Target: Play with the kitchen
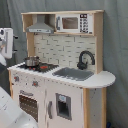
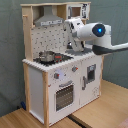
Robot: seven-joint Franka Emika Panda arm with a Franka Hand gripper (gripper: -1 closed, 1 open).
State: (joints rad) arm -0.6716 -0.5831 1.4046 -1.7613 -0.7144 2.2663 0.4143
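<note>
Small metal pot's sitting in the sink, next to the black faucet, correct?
No. The pot sits on the stovetop, not in the sink; the first exterior view shows the basin empty beside the black faucet. The second exterior view also shows the pot on the stovetop.

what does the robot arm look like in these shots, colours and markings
In the second exterior view the arm is glossy white with rounded, tubular segments and darker grey bands at the joints. One round joint cap carries a small glowing blue light. In the first exterior view only white casing shows at the first exterior view's left edge and bottom corner. No cables are visible.
</note>
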